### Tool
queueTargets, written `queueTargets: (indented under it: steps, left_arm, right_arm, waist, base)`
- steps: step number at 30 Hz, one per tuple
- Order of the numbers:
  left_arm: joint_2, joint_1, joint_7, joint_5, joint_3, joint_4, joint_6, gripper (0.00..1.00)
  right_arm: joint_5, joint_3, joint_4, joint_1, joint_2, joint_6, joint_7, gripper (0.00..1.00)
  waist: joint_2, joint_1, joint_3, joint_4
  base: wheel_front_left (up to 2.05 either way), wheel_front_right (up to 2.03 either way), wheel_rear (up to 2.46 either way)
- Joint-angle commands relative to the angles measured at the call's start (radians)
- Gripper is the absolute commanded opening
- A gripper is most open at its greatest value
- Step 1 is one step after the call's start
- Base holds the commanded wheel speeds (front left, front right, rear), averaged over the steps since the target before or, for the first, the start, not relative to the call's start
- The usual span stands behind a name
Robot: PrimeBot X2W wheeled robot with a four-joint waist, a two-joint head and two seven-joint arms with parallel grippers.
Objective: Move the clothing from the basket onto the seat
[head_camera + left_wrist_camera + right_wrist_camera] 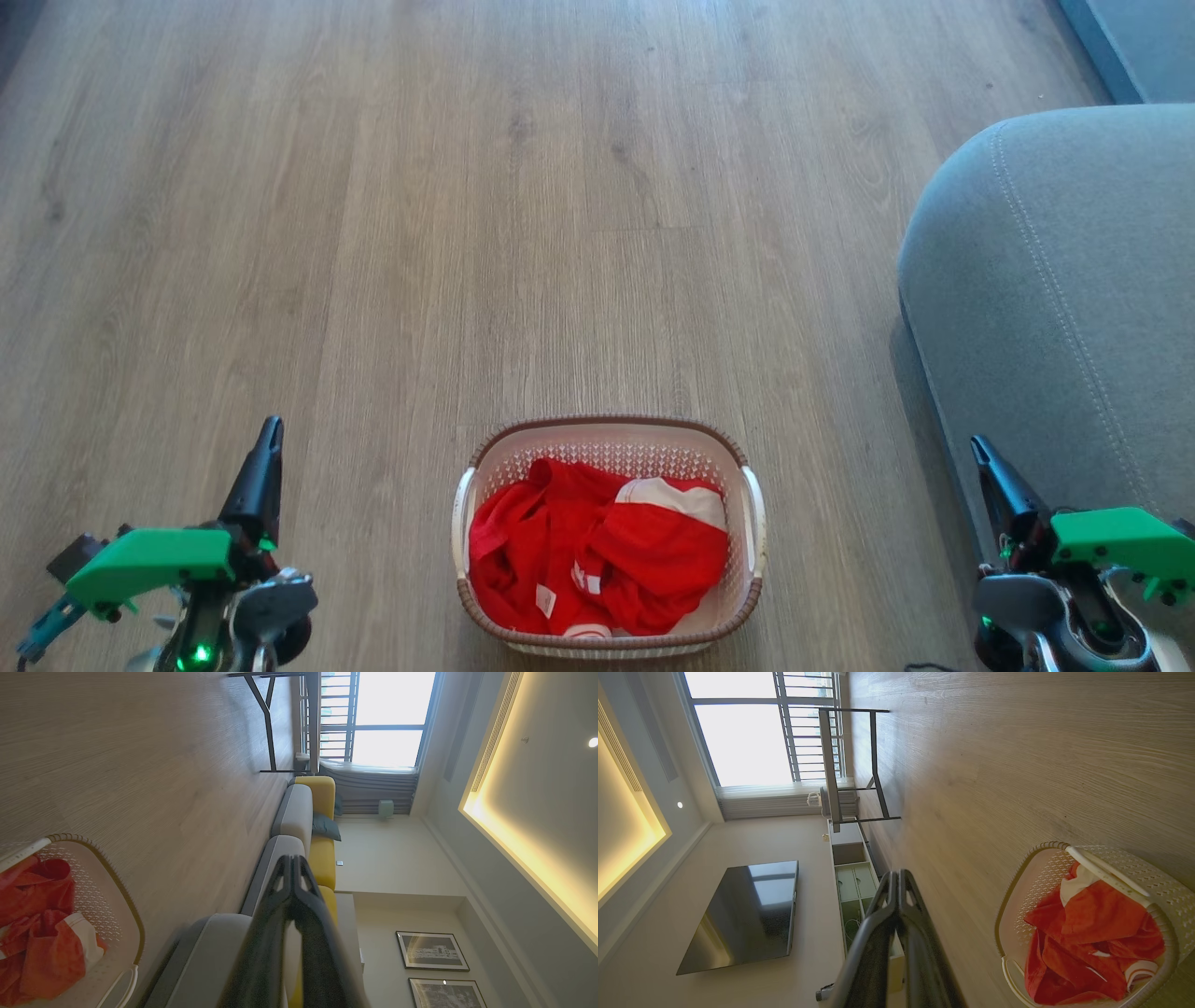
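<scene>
The red clothing [597, 551] lies crumpled inside the cream perforated basket [607, 431], its white panels and small labels facing up and the heap sitting below the brown woven-look rim. The basket stands on the wood-plank floor [467, 233], low and central in the head view, between the two arms. The grey seat [1055, 308], with its double stitched seam, is off to the robot's right, apart from the basket. The left gripper [269, 439] hangs above the floor to the basket's left, its fingers pressed together with nothing between them. The right gripper [978, 448] is likewise pinched closed and empty, just beside the seat's front edge.
</scene>
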Motion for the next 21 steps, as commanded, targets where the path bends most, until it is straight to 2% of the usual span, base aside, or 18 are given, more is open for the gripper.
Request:
queueTargets:
  steps: [1, 21]
  left_arm:
    - [0.005, -0.056, 0.007, -0.004, 0.035, -0.035, -0.007, 0.0]
    - [0.005, -0.056, 0.007, -0.004, 0.035, -0.035, -0.007, 0.0]
  right_arm:
    - [0.006, 0.018, -0.041, -0.05, -0.005, 0.002, 0.007, 0.0]
    - [0.006, 0.018, -0.041, -0.05, -0.005, 0.002, 0.007, 0.0]
  waist:
    - [0.0, 0.0, 0.0, 0.0]
    - [0.0, 0.0, 0.0, 0.0]
  base:
    - [0.0, 0.0, 0.0]
    - [0.0, 0.0, 0.0]
